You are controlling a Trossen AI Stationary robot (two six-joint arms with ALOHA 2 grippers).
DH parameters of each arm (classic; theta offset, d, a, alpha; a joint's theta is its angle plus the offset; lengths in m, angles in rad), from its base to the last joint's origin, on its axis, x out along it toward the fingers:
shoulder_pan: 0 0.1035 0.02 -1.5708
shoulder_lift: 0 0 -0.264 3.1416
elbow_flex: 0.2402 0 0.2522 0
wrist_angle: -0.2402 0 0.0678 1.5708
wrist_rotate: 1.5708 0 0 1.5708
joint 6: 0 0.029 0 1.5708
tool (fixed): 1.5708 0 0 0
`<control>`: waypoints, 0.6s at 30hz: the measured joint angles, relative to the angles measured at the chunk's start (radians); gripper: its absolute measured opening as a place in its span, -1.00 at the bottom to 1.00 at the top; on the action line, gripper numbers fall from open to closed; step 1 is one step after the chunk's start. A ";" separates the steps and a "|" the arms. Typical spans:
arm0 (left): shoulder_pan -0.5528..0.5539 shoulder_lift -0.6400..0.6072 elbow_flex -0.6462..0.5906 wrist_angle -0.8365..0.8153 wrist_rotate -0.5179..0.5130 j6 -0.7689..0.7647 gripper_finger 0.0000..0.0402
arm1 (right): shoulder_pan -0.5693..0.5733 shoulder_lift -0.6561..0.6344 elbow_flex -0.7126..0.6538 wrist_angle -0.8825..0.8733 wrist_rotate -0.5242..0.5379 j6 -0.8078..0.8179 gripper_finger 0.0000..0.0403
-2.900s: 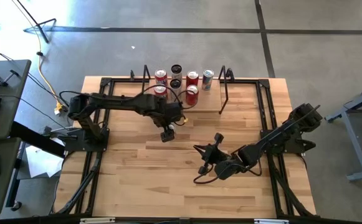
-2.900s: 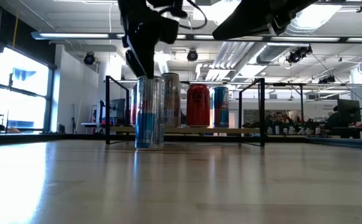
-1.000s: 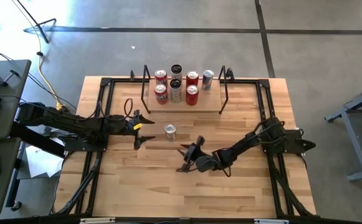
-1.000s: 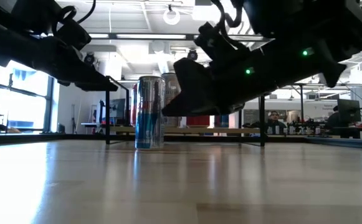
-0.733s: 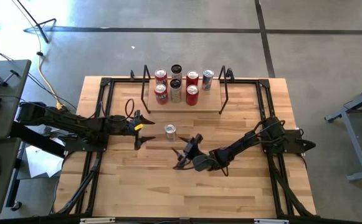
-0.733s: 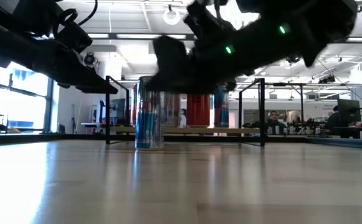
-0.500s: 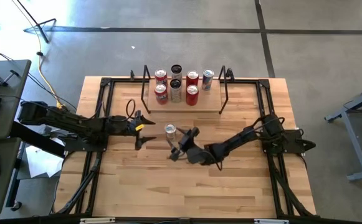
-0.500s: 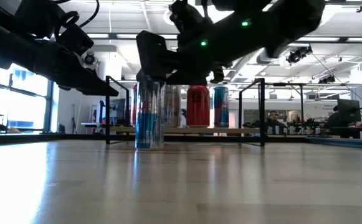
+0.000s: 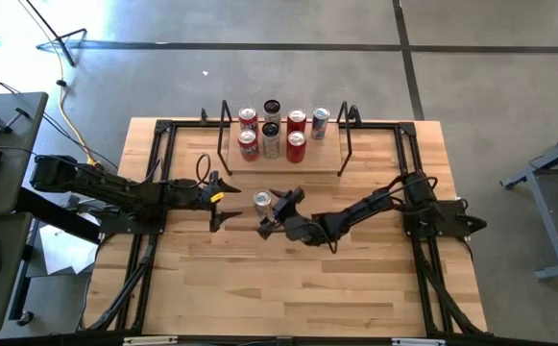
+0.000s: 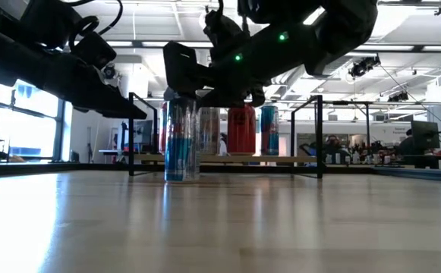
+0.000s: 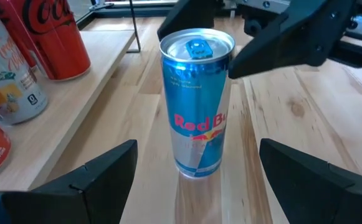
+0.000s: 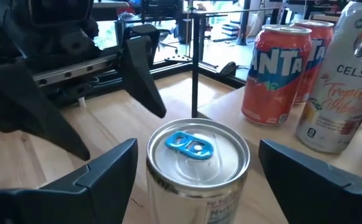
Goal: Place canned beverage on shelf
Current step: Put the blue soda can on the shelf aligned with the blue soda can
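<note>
The right pincer [image 9: 271,217] has swept in from four o'clock, its fingers now spread either side of the blue-and-silver Red Bull can [image 9: 262,201] standing on the table at six o'clock of the light-wood shelf [image 9: 323,159]; grasp imminent; left pincer [image 9: 217,199] waits released at nine o'clock.

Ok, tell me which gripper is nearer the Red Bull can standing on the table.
Right. The right gripper is open around the Red Bull can, a finger on either side. The left gripper, also open, sits apart from it toward the table's left.
</note>
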 joint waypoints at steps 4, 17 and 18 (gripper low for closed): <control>0.000 0.000 0.000 0.000 0.000 0.000 0.63 | -0.017 0.000 0.000 -0.010 -0.040 0.018 0.45; 0.000 0.000 0.000 -0.005 -0.001 -0.003 0.63 | -0.025 -0.028 0.000 -0.038 -0.144 -0.077 0.13; 0.000 0.000 0.000 -0.007 -0.001 -0.003 0.63 | -0.021 -0.047 0.000 -0.060 -0.175 -0.101 0.13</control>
